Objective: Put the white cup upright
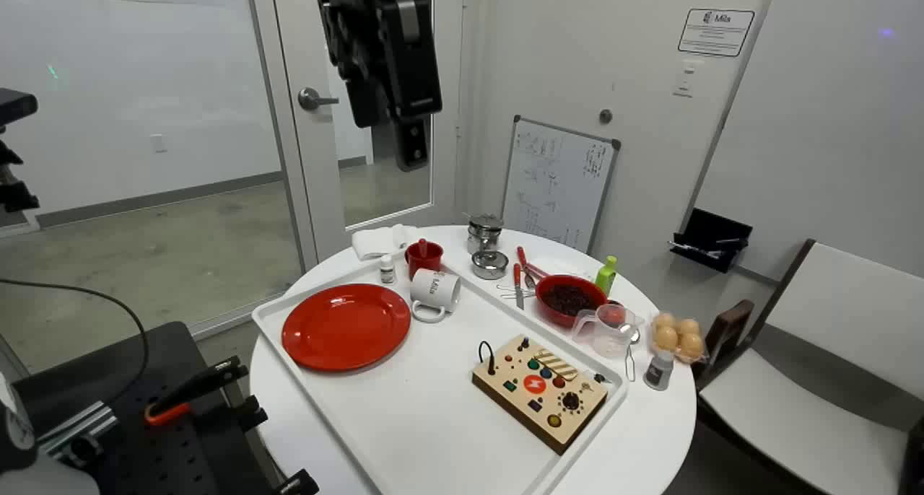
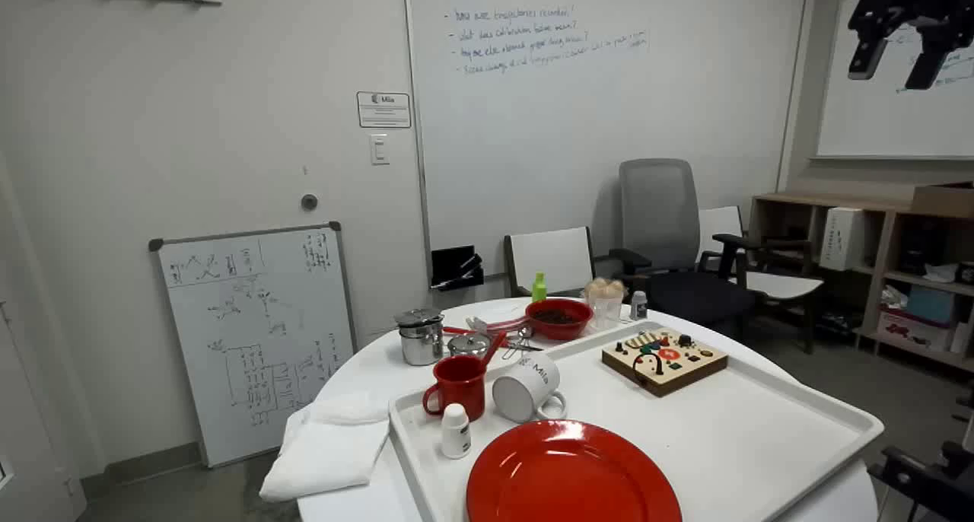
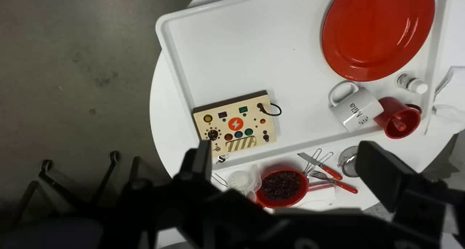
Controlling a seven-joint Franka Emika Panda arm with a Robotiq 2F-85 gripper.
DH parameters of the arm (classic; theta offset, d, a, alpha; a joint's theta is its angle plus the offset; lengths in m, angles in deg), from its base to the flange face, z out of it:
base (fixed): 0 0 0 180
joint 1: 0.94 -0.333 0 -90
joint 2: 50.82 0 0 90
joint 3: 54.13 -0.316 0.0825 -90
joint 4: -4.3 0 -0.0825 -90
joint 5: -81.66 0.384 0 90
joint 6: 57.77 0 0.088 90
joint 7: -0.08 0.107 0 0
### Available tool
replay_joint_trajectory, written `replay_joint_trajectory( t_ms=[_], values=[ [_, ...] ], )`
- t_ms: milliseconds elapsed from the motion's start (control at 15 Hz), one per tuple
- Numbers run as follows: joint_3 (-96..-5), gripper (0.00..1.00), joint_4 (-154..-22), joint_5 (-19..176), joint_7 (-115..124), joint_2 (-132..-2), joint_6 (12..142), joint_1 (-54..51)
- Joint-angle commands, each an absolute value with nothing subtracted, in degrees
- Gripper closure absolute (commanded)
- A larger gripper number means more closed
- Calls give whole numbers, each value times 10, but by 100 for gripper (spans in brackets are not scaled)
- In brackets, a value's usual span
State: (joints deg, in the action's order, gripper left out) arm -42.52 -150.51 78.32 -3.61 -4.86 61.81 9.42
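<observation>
The white cup (image 1: 435,291), smooth and cylindrical with "Mila" printed on its wall, lies on its side in the pale tray (image 1: 419,408), its looped handle turned out close to the rim of the red plate (image 1: 346,329). That plate is round, glossy and broad. By one end of the cup stands a small red cup (image 2: 462,385), upright, with a red stick-like piece (image 2: 494,348) leaning from its mouth; whether the two cups touch I cannot tell. A white-capped bottle (image 2: 456,436) stands between the red cup and the plate. The tray's raised rim runs near the white cup; beyond it, on the round white worktop (image 1: 653,437), sit shiny round-walled steel pots (image 2: 422,347) and a red bowl (image 2: 559,331) of dark grains (image 2: 554,316). Towards the flat wooden box (image 1: 538,394), studded with knobs and buttons, a broad stretch of smooth tray floor gives open room. High up, well apart from the cup, hangs the black pincer (image 2: 894,74), its two fingers spread wide.
</observation>
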Motion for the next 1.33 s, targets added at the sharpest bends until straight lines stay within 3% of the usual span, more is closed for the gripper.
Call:
replay_joint_trajectory(
  t_ms=[0,667,1067,1133,1267],
  values=[
    [-428,0,-1504,786,-39,-49,617,98],
    [-412,0,-1456,1000,-145,-170,654,-87],
    [-467,0,-1410,1053,-60,-309,718,-81],
    [-465,0,-1446,1041,-90,-251,711,-73],
    [-475,0,-1429,1044,-74,-289,713,-71]
  ],
)
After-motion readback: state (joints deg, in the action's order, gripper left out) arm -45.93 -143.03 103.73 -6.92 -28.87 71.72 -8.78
